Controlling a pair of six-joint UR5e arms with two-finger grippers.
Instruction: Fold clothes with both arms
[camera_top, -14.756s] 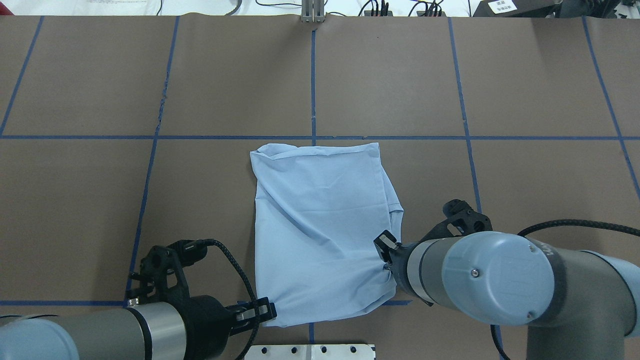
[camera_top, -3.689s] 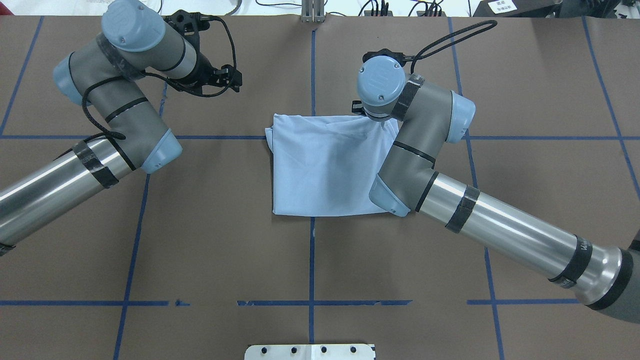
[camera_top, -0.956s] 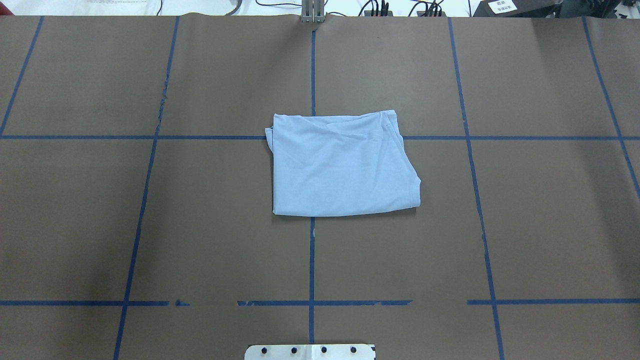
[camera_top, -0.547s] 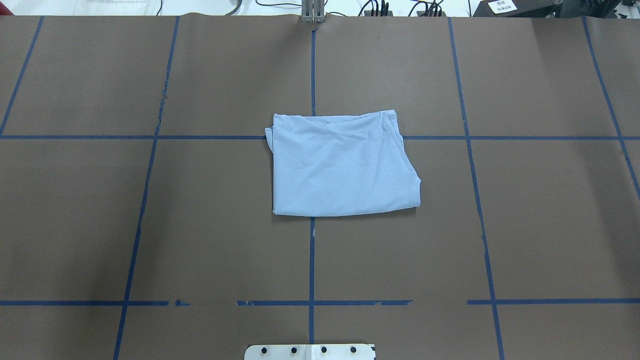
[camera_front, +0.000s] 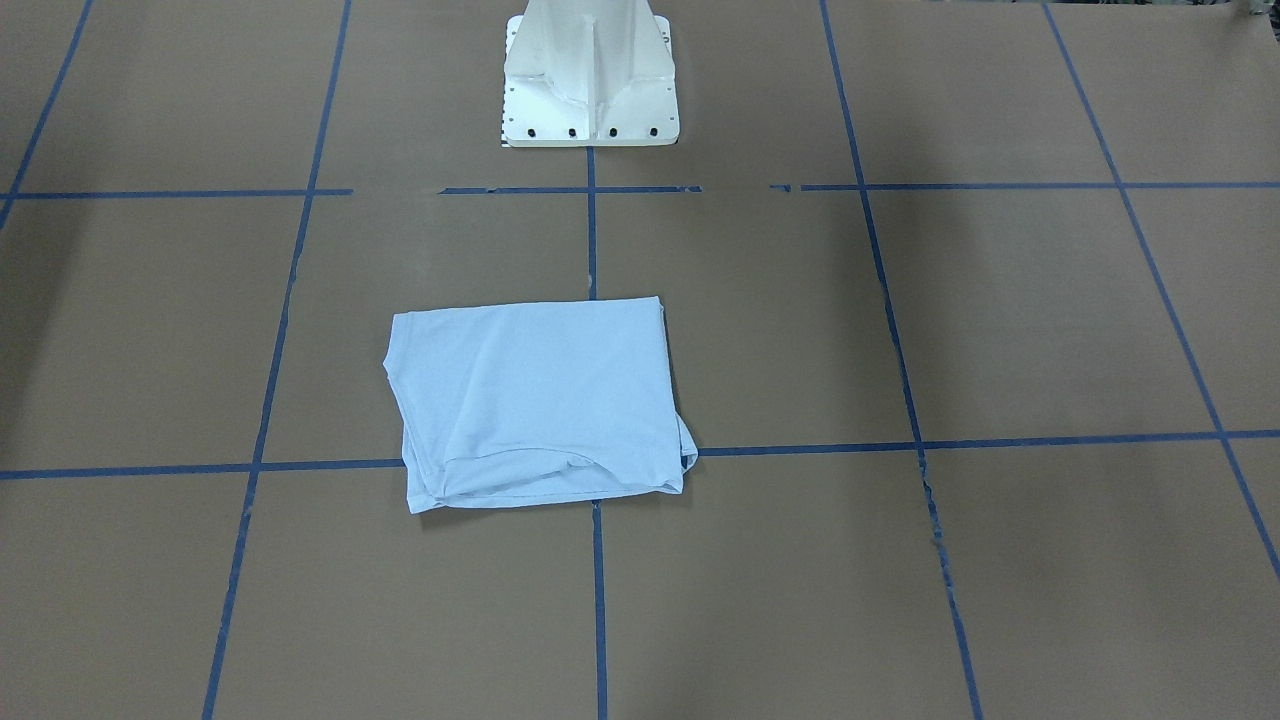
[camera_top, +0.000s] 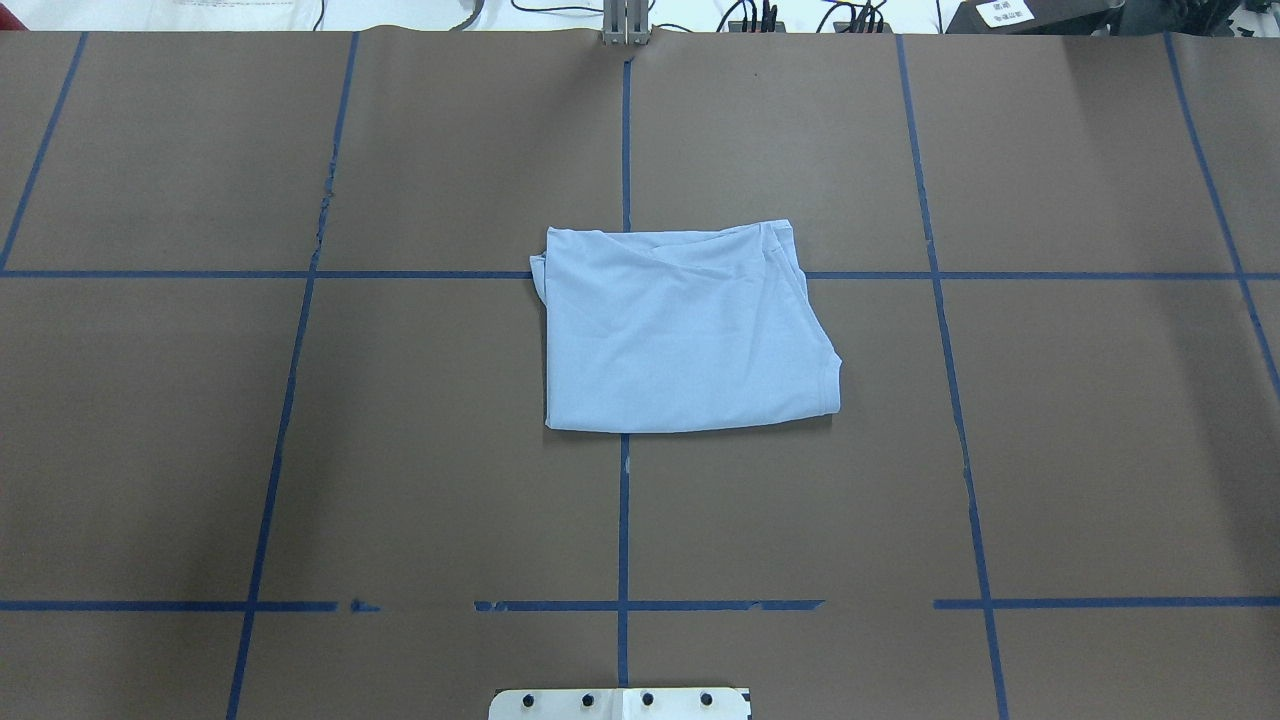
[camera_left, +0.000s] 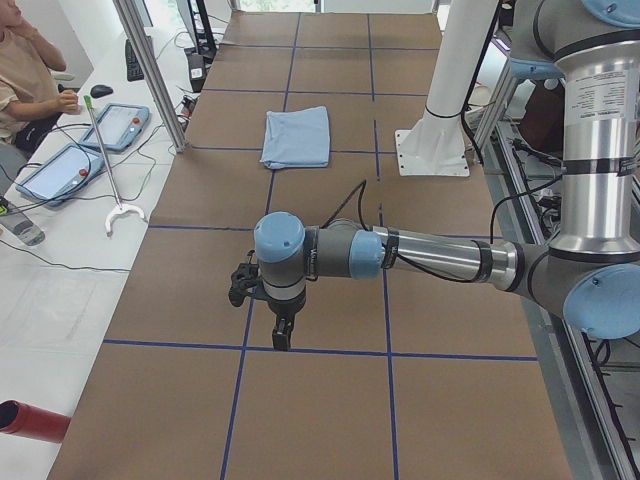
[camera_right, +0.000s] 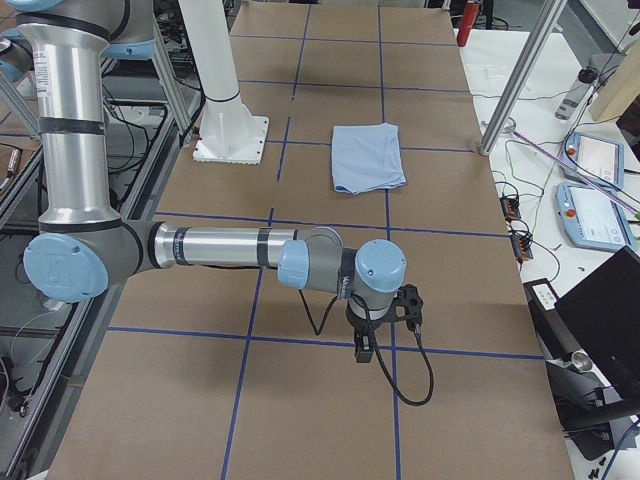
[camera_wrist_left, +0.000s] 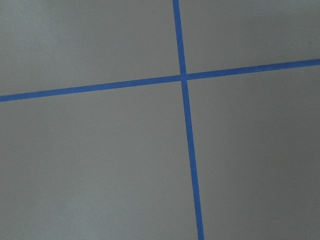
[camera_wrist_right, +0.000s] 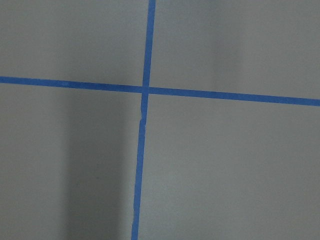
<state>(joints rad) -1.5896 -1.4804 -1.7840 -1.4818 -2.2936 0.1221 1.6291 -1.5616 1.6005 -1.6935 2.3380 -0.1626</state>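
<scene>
Left hand (camera_left: 283, 338), right hand (camera_right: 364, 348) withdrawn from T-shirt (camera_top: 680, 335); open or shut unclear (brown blue-taped table (camera_top: 400, 450)).

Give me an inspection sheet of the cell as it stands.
Surface: brown table mat, blue tape grid, gaps near pedestal.
Job's things: T-shirt folded to a rough rectangle, flat, mid-table; no arm touching it.
Clutter: nothing seen on the mat.
Grippers: left gripper and right gripper hang over bare mat at opposite table ends; open or shut, cannot tell.
Cables: black cable loops off each wrist.
Surroundings: operator and tablets on side bench.
</scene>
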